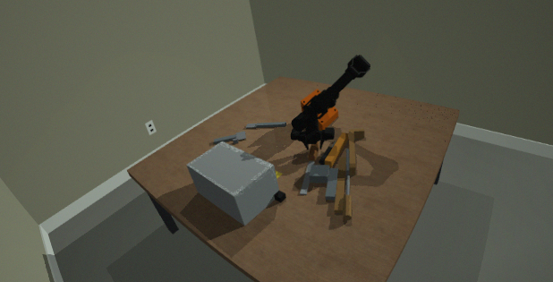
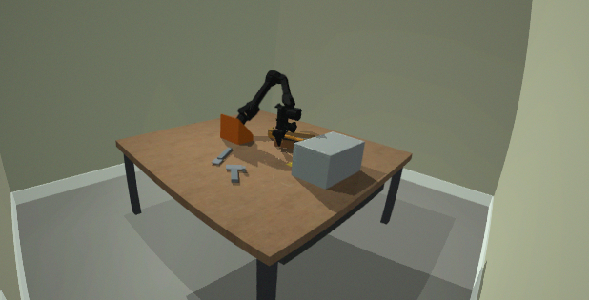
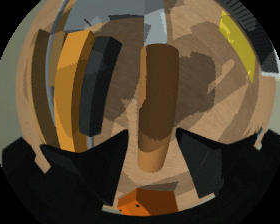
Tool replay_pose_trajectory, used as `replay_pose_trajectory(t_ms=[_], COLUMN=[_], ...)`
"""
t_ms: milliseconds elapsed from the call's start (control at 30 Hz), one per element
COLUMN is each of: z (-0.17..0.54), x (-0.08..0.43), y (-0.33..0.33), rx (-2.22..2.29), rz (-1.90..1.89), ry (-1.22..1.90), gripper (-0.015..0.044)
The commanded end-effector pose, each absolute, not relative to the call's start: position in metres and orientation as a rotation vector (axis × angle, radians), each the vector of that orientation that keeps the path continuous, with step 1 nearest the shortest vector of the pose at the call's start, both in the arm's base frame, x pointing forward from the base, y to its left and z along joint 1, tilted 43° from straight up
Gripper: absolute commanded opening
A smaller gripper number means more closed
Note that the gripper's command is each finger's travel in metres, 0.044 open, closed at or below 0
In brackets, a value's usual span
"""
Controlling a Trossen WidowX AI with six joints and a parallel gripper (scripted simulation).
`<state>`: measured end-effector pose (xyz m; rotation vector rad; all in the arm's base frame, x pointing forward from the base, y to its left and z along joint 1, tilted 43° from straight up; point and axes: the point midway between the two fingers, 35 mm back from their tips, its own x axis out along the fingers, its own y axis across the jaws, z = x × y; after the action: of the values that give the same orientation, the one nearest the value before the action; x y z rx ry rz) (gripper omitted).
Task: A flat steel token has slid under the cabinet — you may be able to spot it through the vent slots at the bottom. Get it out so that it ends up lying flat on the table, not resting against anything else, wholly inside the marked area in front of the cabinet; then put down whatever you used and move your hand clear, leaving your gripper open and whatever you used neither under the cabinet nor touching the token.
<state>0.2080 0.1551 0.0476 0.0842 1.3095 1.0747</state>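
Note:
The grey cabinet (image 1: 233,167) (image 2: 329,159) stands on the table (image 1: 403,118) (image 2: 191,159); its dark slotted side (image 3: 251,30) shows at the upper right of the wrist view. A yellow marked patch (image 1: 278,175) (image 2: 289,164) (image 3: 243,47) lies beside it. I cannot make out the token. My gripper (image 1: 314,148) (image 2: 279,144) (image 3: 152,132) is open, low over the table. A brown handle (image 3: 158,95) lies between the spread fingers, with gaps on both sides; a grey shank (image 3: 156,25) runs on from its far end.
Orange-yellow bars (image 1: 337,149) (image 3: 71,85), a black bar (image 3: 99,85) and a grey bracket-like piece (image 1: 319,173) crowd beside the brown handle. Two grey tools (image 1: 266,125) (image 1: 230,139) lie on the other side. A small black block (image 1: 280,196) sits by the cabinet.

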Motion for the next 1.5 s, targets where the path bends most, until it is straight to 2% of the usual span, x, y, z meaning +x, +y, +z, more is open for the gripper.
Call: replay_pose_trajectory(t_ms=[0,100,233,533,667,1467], z=[0.0472,0.0456,0.0467,0.0467,0.0467,0.0509], x=[0.2078,0.2070,0.2080,0.2080,0.2080,0.2072], y=[0.1559,0.1574,0.1560,0.1560,0.1560,0.1593], rx=[0.094,0.117,0.096,0.096,0.096,0.162], rz=[1.072,1.052,1.065,1.065,1.065,1.008], ry=[1.312,1.329,1.316,1.316,1.316,1.363], gripper=[0.0270,0.0270,0.0165,0.0105,0.0000,0.0000])
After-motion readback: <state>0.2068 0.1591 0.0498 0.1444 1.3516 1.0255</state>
